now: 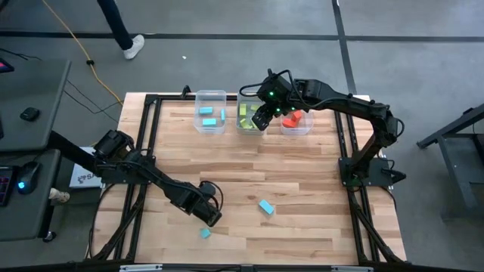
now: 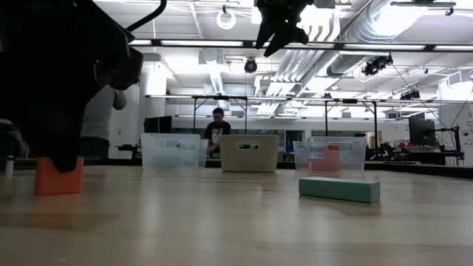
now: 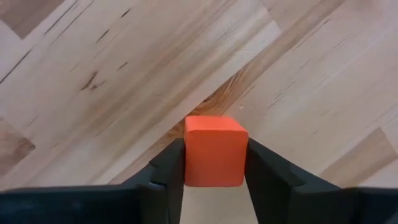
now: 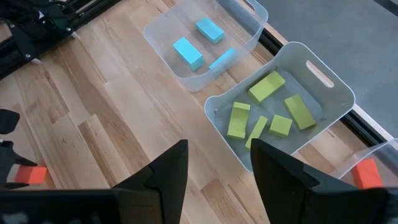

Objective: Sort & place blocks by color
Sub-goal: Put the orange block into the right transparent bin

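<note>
The left gripper (image 3: 214, 177) stood low at the near left of the table (image 1: 302, 234), its fingers pressed on both sides of a red-orange cube (image 3: 215, 151) that rested on the wood, probably to carry it to the far right bin (image 1: 296, 125), where red blocks lay. The right gripper (image 4: 216, 163) hung open and empty above the middle bin (image 4: 323, 78) with green blocks (image 4: 267, 86).

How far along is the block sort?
Mostly done: blue blocks and green blocks sit in their own bins, red ones in the third. In hand: left pincer brackets a red cube on the table. Left: two blue blocks still loose. Right pincer hangs open over the bins.
</note>
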Robot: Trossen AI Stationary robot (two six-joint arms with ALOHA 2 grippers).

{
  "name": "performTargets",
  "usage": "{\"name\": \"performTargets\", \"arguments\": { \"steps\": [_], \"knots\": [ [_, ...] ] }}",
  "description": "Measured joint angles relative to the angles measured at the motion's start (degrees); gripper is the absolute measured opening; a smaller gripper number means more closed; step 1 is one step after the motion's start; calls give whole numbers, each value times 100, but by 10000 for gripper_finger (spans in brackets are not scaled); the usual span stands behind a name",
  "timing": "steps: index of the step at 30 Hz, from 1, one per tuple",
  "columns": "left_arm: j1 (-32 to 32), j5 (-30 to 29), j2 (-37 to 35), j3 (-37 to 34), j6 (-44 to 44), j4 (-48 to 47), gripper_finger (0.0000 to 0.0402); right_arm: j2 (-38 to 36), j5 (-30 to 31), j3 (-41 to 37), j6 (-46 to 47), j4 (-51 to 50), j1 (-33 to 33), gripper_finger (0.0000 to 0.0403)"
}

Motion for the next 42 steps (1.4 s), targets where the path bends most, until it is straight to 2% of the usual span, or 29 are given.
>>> {"name": "performTargets", "arguments": {
  "steps": [6, 13, 17, 22, 29, 33, 42],
  "knots": [
    [2, 35, -14, 7, 223, -5, 82, 0, 0, 0, -22, 0, 0, 165],
    [18, -27, -299, 4, 439, 87, 78, 0, -53, 0, -24, 0, -2, 165],
    [138, -73, -619, -1, 746, 231, 78, -12, -313, 0, -25, 0, -2, 165],
    [469, -232, -1150, 0, 1328, 669, 78, -113, -623, 0, -2, -26, 0, 165],
    [1223, -291, -1947, -4, 2629, 1461, 78, -468, -815, 0, 149, -51, 40, 165],
    [1733, 19, -2345, -7, 3382, 2026, 78, -793, -949, 0, 339, 36, 76, 165],
    [2865, 1463, -2881, 16, 4294, 3461, 78, -1520, -1119, 0, 903, 235, 399, 165]
  ]
}}
